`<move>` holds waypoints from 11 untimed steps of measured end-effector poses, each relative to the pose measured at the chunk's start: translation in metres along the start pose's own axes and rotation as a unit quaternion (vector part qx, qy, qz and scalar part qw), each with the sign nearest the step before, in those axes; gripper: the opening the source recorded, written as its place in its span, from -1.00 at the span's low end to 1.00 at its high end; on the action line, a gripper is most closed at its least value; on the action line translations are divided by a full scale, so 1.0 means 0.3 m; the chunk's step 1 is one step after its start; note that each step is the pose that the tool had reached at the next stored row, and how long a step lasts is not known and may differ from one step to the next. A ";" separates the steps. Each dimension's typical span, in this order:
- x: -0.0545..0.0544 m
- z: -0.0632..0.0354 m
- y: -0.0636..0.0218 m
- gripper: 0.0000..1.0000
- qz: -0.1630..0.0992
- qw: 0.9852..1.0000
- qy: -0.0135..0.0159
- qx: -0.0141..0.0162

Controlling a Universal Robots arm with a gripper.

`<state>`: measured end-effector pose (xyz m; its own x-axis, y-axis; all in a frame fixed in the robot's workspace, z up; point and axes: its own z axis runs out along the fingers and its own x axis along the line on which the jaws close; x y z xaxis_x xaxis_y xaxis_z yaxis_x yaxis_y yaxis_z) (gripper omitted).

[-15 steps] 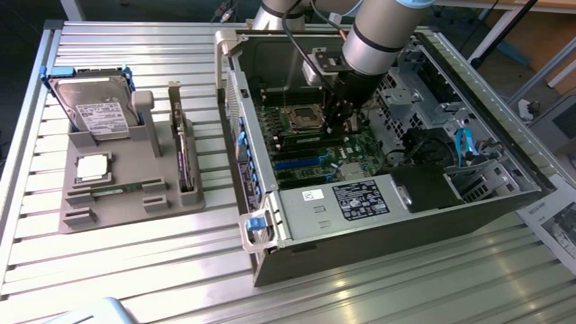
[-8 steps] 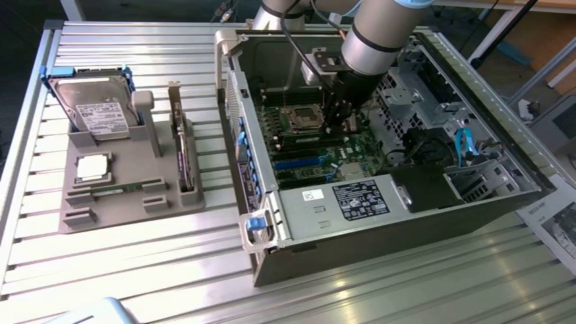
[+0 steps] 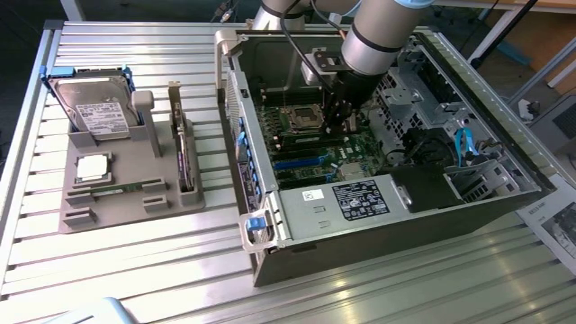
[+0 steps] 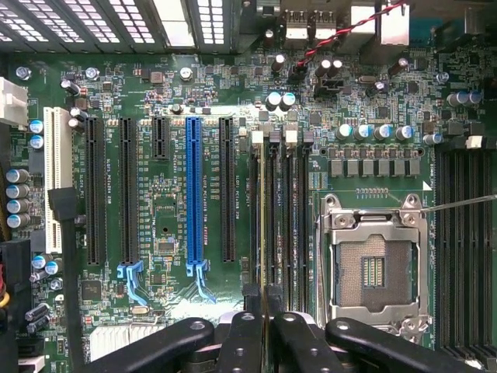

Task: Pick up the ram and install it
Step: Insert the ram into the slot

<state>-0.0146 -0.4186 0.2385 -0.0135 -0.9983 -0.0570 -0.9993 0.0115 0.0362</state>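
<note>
Gripper (image 4: 264, 318) is down inside the open case (image 3: 236, 88), fingers nearly together and clamped on the ram (image 4: 265, 233). The ram shows edge-on as a thin yellow-green line along one memory slot. Can't tell if it is fully seated.

Tight fit:
- The ram's slot is one of four parallel memory slots (image 4: 284, 225), with neighbours right beside it.
- One processor socket (image 4: 373, 268) sits just beyond that bank and is empty.
- Another bank of memory slots (image 4: 466, 233) lies on the socket's far side.
- On the ram's other side there is one blue expansion slot (image 4: 194, 194), four black ones (image 4: 95, 194) (one of them short) and one white (image 4: 54, 179).

In the exterior view the gripper (image 3: 335, 127) hangs from one arm (image 3: 378, 34) that drops in from above. Case walls close it in all round, and the drive cage and cables crowd the exterior view's right. The open room is straight up.

The case lies on a slatted worktop (image 3: 135, 270). One grey tray (image 3: 117, 216) sits near the case at the exterior view's left, not touching. On it:
- one hard drive (image 3: 101, 111)
- one square processor chip (image 3: 93, 167)
- one upright expansion card (image 3: 185, 165)
- one green stick (image 3: 117, 190) in a holder (looks like a second memory stick)
</note>
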 end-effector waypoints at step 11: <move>0.000 0.007 0.001 -0.76 0.000 1.000 0.000 0.000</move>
<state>-0.0151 -0.4187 0.2364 -0.0126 -0.9983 -0.0569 -0.9993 0.0105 0.0362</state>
